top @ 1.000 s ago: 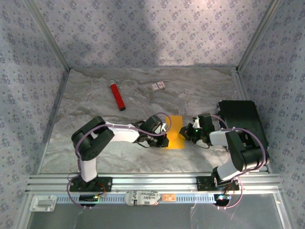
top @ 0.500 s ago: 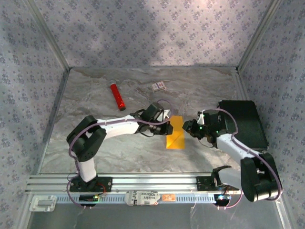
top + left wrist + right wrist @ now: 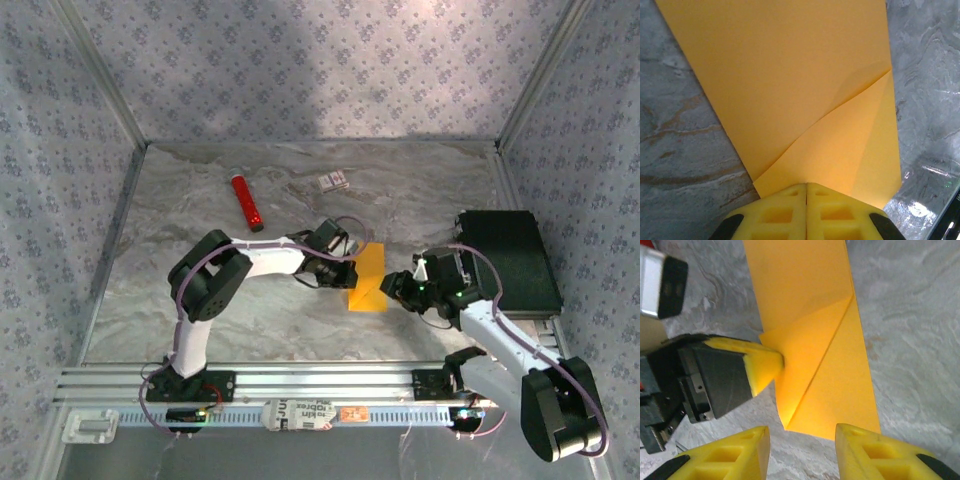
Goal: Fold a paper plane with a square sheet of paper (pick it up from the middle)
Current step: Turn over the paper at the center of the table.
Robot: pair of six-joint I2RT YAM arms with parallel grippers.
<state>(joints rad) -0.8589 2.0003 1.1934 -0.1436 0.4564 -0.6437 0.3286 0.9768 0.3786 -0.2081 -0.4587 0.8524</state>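
Observation:
The square sheet of paper (image 3: 368,280) lies on the marble table as a long orange-yellow strip, with one corner flap folded diagonally across it (image 3: 850,145) (image 3: 812,355). My left gripper (image 3: 347,272) (image 3: 806,186) is shut, its yellow tips resting on the strip's left edge at the flap. Its finger (image 3: 765,362) touches that edge in the right wrist view. My right gripper (image 3: 398,285) (image 3: 802,432) stands open just off the strip's end, with bare table between its fingers and no contact with the paper.
A red cylindrical tube (image 3: 246,202) lies at the back left and a small white card (image 3: 332,181) at the back middle. A black flat box (image 3: 510,260) sits at the right edge. An aluminium rail (image 3: 320,378) bounds the near side.
The right gripper has opened and drawn back off the paper, its arm stretching out. The left gripper stays shut at the paper's left edge while its elbow shifted.

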